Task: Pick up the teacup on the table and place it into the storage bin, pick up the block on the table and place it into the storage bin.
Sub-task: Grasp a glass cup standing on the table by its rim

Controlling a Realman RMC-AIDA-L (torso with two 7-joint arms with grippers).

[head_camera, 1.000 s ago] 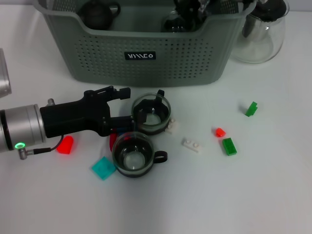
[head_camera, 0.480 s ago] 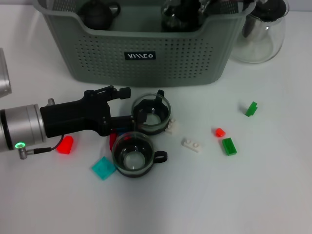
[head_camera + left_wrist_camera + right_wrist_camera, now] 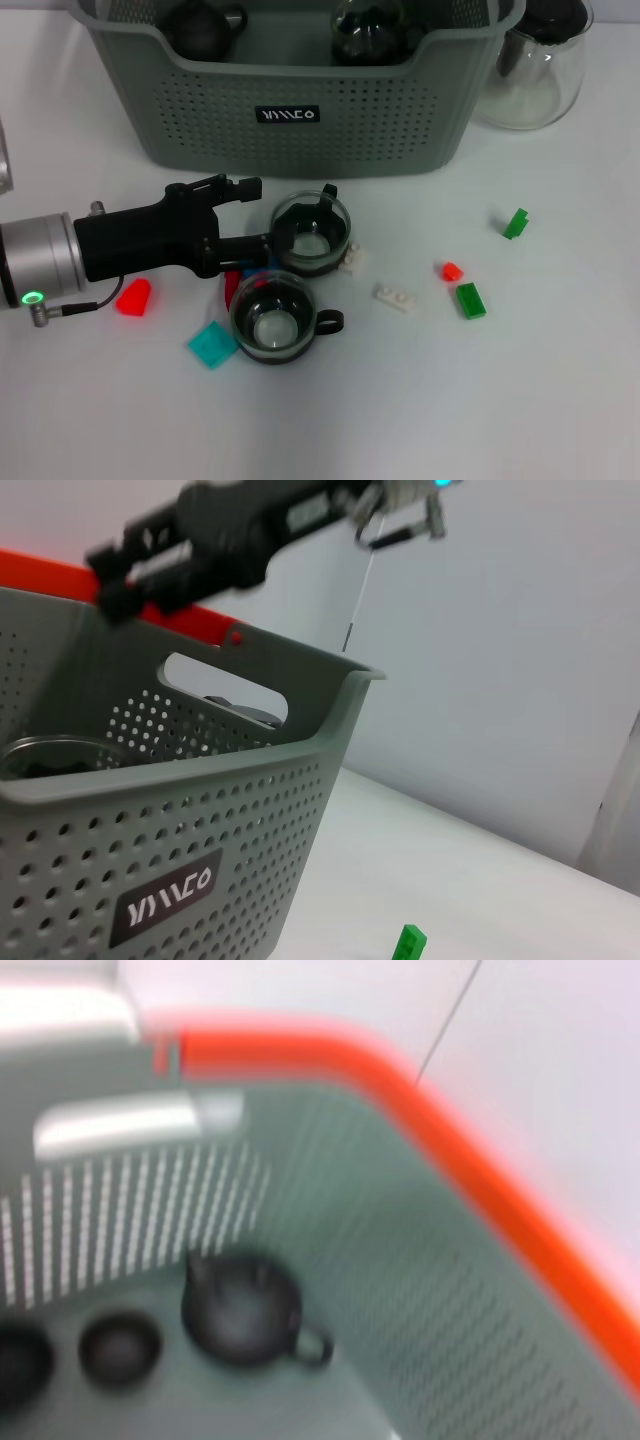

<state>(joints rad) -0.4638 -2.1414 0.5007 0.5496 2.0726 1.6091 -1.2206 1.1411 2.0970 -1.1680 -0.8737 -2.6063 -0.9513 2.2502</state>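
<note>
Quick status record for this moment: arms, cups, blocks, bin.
left gripper: low over the table beside the upper teacup, jaws open, one at the cup's rim
right gripper: above the storage bin
teacups on table: two, the second nearer the robot
loose blocks: red, teal, white, green
bin contents: dark teapot, another dark item

The storage bin [image 3: 300,110] is matt perforated plastic. Both teacups [image 3: 311,235] are clear glossy glass. The worktop [image 3: 520,380] is smooth matt white.
</note>
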